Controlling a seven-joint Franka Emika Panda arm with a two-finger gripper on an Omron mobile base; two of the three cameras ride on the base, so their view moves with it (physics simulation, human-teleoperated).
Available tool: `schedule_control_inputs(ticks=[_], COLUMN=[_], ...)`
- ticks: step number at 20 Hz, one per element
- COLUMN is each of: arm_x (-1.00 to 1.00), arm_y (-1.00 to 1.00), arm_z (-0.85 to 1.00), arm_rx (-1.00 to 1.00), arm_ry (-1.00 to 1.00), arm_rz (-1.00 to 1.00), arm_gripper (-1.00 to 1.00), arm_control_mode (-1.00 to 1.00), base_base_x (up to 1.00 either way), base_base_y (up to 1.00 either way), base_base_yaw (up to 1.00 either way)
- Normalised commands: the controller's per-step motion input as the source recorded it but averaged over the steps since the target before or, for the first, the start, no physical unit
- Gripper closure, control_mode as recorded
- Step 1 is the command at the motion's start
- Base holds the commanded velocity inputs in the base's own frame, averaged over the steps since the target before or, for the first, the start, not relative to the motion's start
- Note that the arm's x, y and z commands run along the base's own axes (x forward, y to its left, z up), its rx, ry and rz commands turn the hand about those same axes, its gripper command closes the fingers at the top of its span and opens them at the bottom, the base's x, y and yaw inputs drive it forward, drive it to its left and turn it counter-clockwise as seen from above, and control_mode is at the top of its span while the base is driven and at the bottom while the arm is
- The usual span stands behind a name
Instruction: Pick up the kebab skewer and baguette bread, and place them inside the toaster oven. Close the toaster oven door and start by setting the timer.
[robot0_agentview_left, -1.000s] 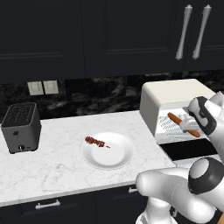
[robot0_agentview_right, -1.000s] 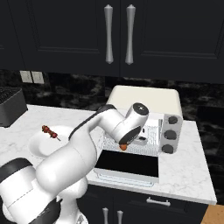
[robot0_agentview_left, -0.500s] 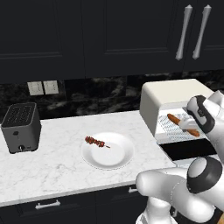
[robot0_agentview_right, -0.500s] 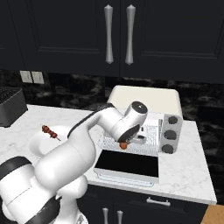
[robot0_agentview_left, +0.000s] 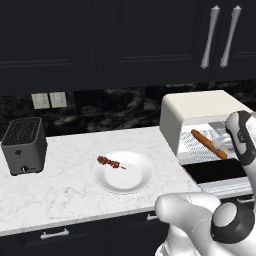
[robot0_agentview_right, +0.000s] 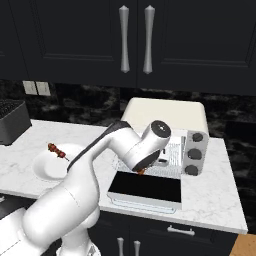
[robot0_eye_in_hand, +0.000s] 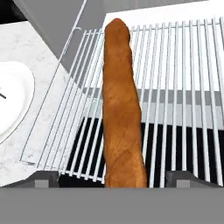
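1. Dark kitchen: black cabinets above, black stone backsplash, white marble bench (robot0_agentview_left: 65, 185) below.
2. Toaster oven (robot0_agentview_left: 200, 107) stands at the right end of the bench; its door (robot0_agentview_right: 145, 189) is folded down flat in front, glass facing up.
3. Baguette bread (robot0_eye_in_hand: 121, 109) lies on the wire rack (robot0_eye_in_hand: 183, 87) inside the oven mouth. In the hand view its long axis runs almost 12-to-6, the far tip at 12 and the near end dropping between the fingers. In the left base view it lies slanted, one end toward 10, the other toward 4 (robot0_agentview_left: 208, 144).
4. Fingers (robot0_eye_in_hand: 43, 179): tips spread wide, one at each side of the loaf's near end, with a clear gap to the loaf on both sides. Open; no contact seen.
5. Kebab skewer (robot0_agentview_left: 111, 162) lies on the white plate (robot0_agentview_left: 125, 181), on the plate's 10 o'clock part, stick pointing toward 4. Well apart from the oven.
6. Black slot toaster (robot0_agentview_left: 25, 145) sits at the bench's far left.
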Motion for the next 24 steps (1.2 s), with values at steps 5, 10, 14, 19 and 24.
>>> schedule_control_inputs(ticks=[5,10,14,19,24], arm_x=[-0.75,-0.44,-0.17,-0.01,0.29], arm_y=[0.64,1.00,1.00,1.00,0.99], arm_z=[0.97,0.06,0.11,0.00,0.00], arm_rx=[-0.02,-0.16,-0.06,-0.01,0.00], arm_ry=[-0.32,-0.01,0.00,0.00,0.01], arm_rz=[0.00,-0.01,0.01,0.08,0.18], arm_gripper=[-1.00,-1.00,-1.00,-1.00,-1.00], arm_control_mode=[-1.00,-1.00,-1.00,-1.00,-1.00], base_base_x=[0.00,0.00,0.00,0.00,0.00], base_base_y=[0.00,0.00,0.00,0.00,0.00], base_base_yaw=[0.00,0.00,0.00,0.00,0.00])
